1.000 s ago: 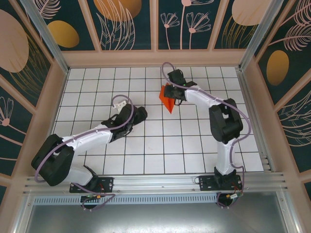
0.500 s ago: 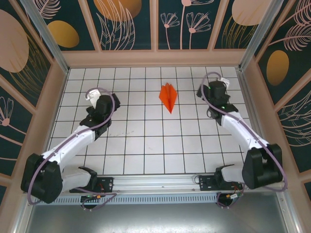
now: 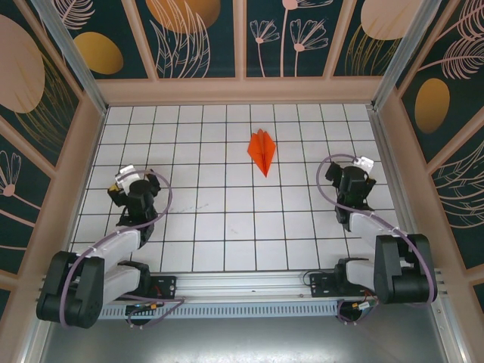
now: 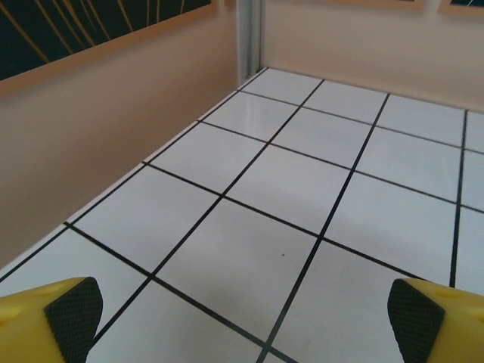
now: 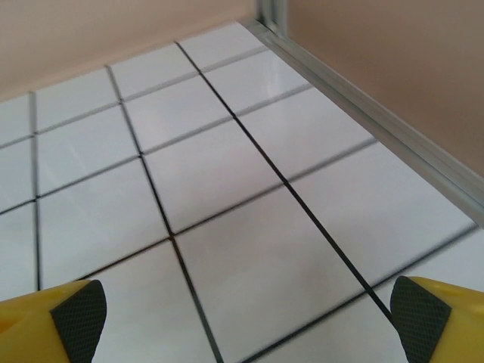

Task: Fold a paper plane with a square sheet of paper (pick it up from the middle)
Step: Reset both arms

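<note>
Over the white gridded table (image 3: pixel 227 227), left arm (image 3: pixel 113 243) and right arm (image 3: pixel 370 224) folded low by the near corners. With the left gripper (image 4: pixel 242 321) and the right gripper (image 5: pixel 242 314) both spread wide and empty above bare tiles. Lying flat toward the far middle, well apart from both, slim tip toward the near edge: the orange-red paper plane (image 3: pixel 262 151).

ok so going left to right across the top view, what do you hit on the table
left gripper → paper plane → right gripper
</note>
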You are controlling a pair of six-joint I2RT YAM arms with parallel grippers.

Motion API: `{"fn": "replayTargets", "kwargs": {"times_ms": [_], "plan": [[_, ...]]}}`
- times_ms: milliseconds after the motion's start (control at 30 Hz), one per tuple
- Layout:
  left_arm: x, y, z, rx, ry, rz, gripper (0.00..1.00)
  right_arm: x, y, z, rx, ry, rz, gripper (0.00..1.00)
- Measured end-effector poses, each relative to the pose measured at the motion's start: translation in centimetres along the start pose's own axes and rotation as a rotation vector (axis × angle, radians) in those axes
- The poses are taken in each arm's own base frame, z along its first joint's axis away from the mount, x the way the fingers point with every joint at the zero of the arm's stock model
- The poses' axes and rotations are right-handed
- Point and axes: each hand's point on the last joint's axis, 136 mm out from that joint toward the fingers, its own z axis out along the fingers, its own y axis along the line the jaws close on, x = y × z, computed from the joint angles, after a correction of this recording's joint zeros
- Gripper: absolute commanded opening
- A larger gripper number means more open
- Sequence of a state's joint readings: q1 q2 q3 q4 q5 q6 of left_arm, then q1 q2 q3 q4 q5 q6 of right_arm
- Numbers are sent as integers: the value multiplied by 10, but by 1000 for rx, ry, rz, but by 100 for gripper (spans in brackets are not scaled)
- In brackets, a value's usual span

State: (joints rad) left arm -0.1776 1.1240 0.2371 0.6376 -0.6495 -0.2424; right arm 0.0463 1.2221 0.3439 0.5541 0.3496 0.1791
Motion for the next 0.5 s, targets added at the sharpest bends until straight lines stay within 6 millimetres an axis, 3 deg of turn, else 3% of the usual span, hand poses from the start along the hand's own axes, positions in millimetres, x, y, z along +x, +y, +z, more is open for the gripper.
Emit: {"fn": "replayTargets", "kwargs": {"times_ms": [333, 500], "plan": [[-2, -32, 4, 230, -108, 67, 98, 5, 22, 7, -134, -80, -78, 99], [-4, -34, 14, 263, -136, 64, 99, -4, 27, 9, -177, -138, -85, 99]]}}
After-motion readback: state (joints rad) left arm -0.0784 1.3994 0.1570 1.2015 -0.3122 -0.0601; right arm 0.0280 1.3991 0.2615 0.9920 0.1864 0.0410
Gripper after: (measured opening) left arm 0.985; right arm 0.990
